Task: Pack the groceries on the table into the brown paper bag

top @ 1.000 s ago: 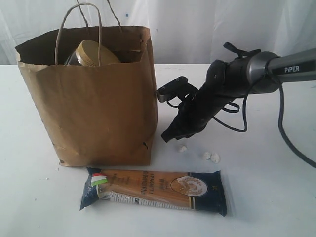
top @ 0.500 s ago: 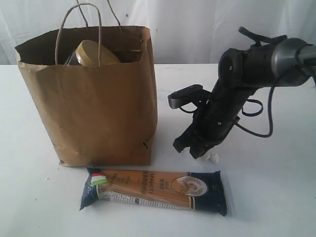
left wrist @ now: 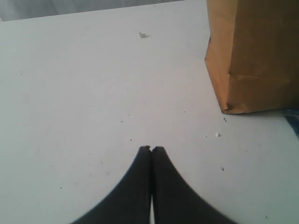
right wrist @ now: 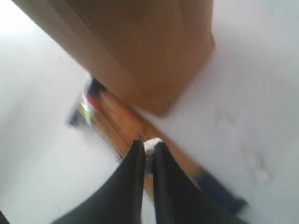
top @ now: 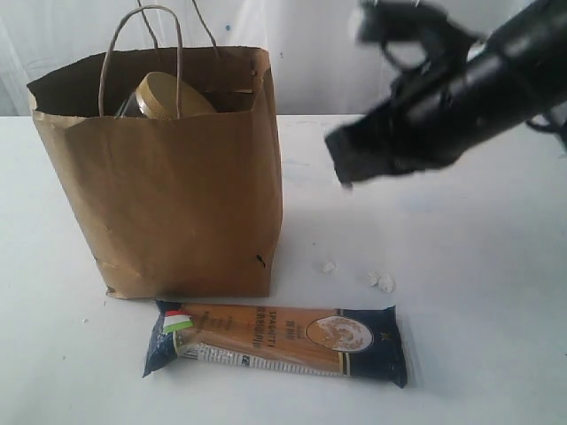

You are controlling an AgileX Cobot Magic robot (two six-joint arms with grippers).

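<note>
The brown paper bag stands open on the table, a gold-lidded jar showing inside its mouth. In front of it lies the long navy-orange spaghetti pack. My right gripper is blurred and raised to the right of the bag's upper part. In the right wrist view it is shut on a small white lump, with the spaghetti pack and the bag beyond it. More white lumps lie on the table. My left gripper is shut and empty, low over bare table beside the bag.
One lone white lump lies near the bag's right bottom corner. A small pale crumb sits on the table far ahead of the left gripper. A white curtain hangs behind the table.
The right arm was down by the lumps on the table, then rose up and toward the camera to beside the bag's upper part. Bag and spaghetti pack have not moved.
</note>
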